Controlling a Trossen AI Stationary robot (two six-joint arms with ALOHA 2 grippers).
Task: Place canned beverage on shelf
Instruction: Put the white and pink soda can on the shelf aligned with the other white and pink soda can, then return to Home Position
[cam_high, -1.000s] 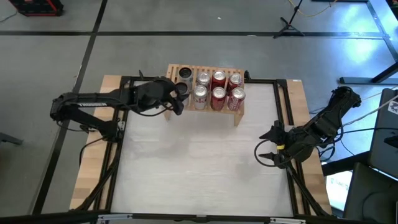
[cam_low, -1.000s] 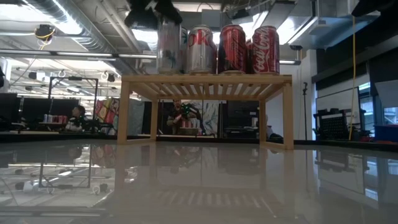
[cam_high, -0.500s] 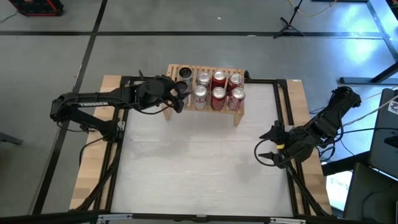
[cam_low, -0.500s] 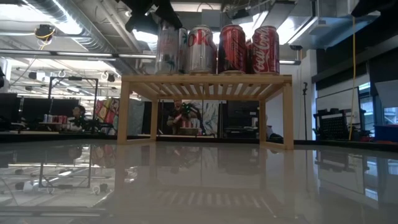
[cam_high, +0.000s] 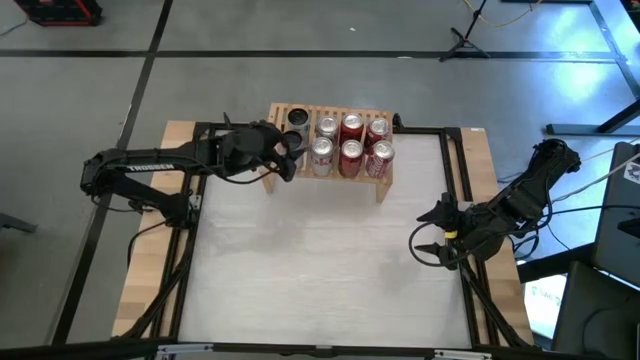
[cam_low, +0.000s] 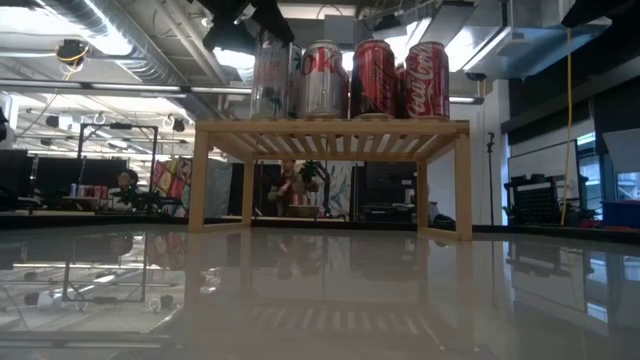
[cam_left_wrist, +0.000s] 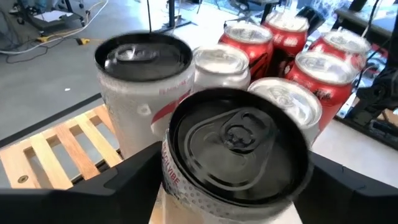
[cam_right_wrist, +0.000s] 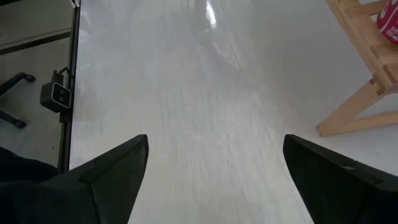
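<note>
The light-wood shelf (cam_high: 283, 108) stands at the table's far edge and also shows in the low view (cam_low: 330, 128). Several red and silver cans (cam_high: 350, 143) stand on its slatted top, with a black-topped can (cam_left_wrist: 143, 56) at its far left corner. My left gripper (cam_high: 290, 152) is opening around another black-topped can (cam_left_wrist: 239, 140) at the shelf's near left corner. My right gripper (cam_high: 428, 243) hangs open and empty over the table's right side. My left gripper is letting go of the can's side wall near its top (cam_left_wrist: 171, 183), its two fingers (cam_left_wrist: 127, 183) one on each side. The fingers slant down from the table's left. The can stands upright, its bottom (cam_low: 272, 114) level with the shelf's slats among the other cans.
The table's pale top (cam_high: 320, 260) lies bare in front of the shelf. The neighbouring silver can (cam_left_wrist: 221, 62) stands close beside the one being released. A black frame (cam_high: 460, 170) runs along the table's edges. People and desks show in the room behind (cam_low: 120, 185).
My left gripper has opened wider around the can and kept still. The can stays upright.
</note>
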